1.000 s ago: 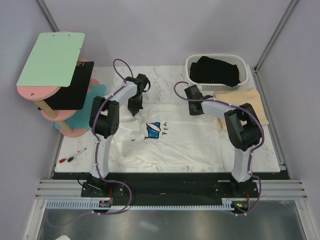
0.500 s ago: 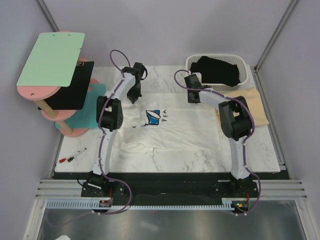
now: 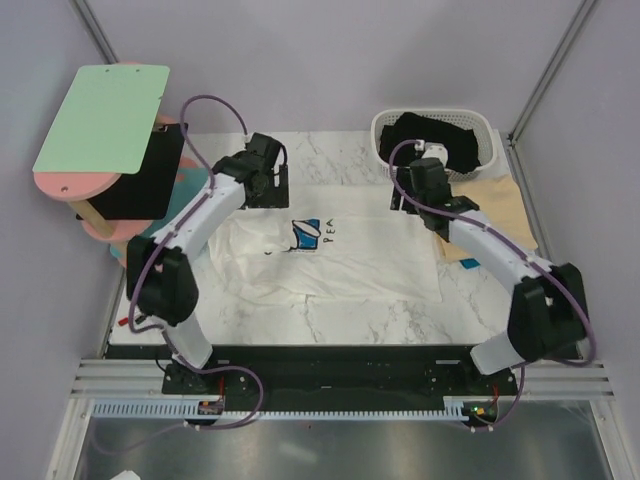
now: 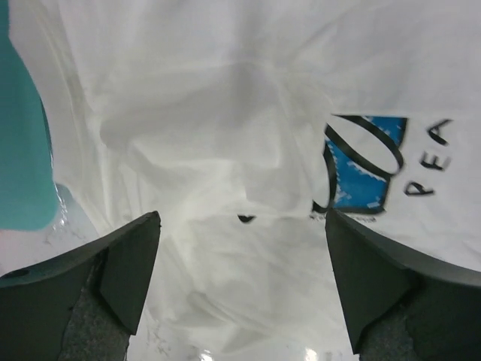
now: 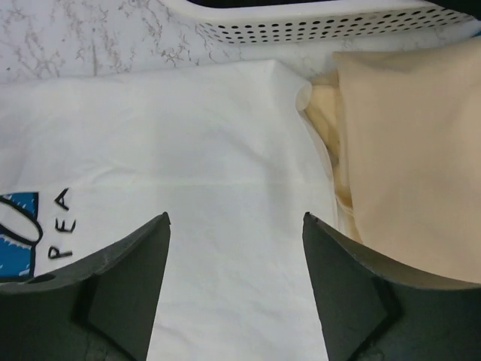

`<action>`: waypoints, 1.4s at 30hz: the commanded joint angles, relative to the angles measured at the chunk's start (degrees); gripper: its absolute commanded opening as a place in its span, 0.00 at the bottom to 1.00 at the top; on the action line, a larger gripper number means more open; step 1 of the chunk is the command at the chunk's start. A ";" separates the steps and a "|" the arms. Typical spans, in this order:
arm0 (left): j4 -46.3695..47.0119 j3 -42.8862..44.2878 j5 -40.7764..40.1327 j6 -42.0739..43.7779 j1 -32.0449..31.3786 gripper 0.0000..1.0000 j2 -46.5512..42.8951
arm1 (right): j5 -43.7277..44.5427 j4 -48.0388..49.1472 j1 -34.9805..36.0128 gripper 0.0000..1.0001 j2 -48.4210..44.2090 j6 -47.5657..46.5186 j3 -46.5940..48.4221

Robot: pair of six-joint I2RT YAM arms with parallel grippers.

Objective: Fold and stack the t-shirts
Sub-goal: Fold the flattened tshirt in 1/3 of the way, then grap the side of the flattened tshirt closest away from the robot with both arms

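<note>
The large white t-shirt [image 3: 340, 255] lies spread across the middle of the table, its blue print and "PEA" letters [image 3: 308, 232] facing up and its left side rumpled. My left gripper [image 3: 264, 196] hangs open well above the shirt's far left part, and in the left wrist view [image 4: 241, 216] only creased white cloth [image 4: 225, 135] lies under its jaws. My right gripper [image 3: 408, 200] is open over the far right corner of the white t-shirt [image 5: 188, 150], holding nothing [image 5: 237, 216]. The tan t-shirt [image 3: 500, 205] [image 5: 409, 150] lies beside that corner. The black t-shirt [image 3: 435, 140] sits in the basket.
The white lattice basket [image 3: 385, 125] [image 5: 316, 26] stands at the far right of the table. A green board [image 3: 100, 115] on a pink stand and a black sheet [image 3: 140, 190] occupy the far left. A teal piece [image 4: 22, 150] lies by the shirt's left edge.
Both grippers were shut on the white t-shirt's far edge and now stand open, the cloth let go. The shirt lies further back and flatter. Both elbows have swung outwards.
</note>
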 commanded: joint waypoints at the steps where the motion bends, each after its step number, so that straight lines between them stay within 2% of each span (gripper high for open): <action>1: 9.71 -17.37 6.75 -7.18 0.29 1.00 -17.40 | -1.30 -1.46 -0.34 0.93 -13.25 4.39 -10.10; 3: 12.87 -26.42 10.45 -10.17 -0.32 1.00 -22.76 | -1.56 -5.33 -1.21 0.98 -16.70 7.47 -14.67; 4: 13.84 -29.32 11.42 -11.22 -0.85 1.00 -27.83 | -3.39 -6.47 -1.74 0.98 -19.93 8.43 -17.99; 6: 15.69 -36.69 12.22 -14.90 -2.78 1.00 -32.17 | -5.68 -8.76 -2.97 0.98 -24.33 11.25 -21.44; 10: 16.75 -45.78 12.66 -20.72 -6.29 1.00 -42.27 | -11.49 -12.98 -4.73 0.98 -29.10 15.82 -29.52; 14: 16.14 -51.84 12.74 -24.76 -9.64 1.00 -45.37 | -14.13 -16.68 -5.08 0.98 -31.82 19.69 -34.28; 17: 15.87 -54.83 12.22 -26.87 -11.75 1.00 -45.99 | -14.05 -18.26 -5.09 0.98 -33.93 21.36 -36.92; 21: 15.35 -58.09 10.64 -29.33 -13.77 1.00 -45.99 | -14.05 -18.00 -5.09 0.92 -36.14 23.90 -39.99; 30: 16.04 -63.10 4.49 -36.10 -18.43 1.00 -45.81 | -10.27 -10.62 -5.09 0.78 -33.24 25.76 -43.07; 34: 19.90 -65.38 1.94 -38.82 -20.01 0.93 -45.90 | -7.99 -8.07 -5.09 0.67 -33.68 25.84 -43.95; 42: 28.25 -68.11 1.05 -42.08 -21.59 0.86 -42.74 | -5.43 -7.01 -5.08 0.62 -35.61 26.11 -45.10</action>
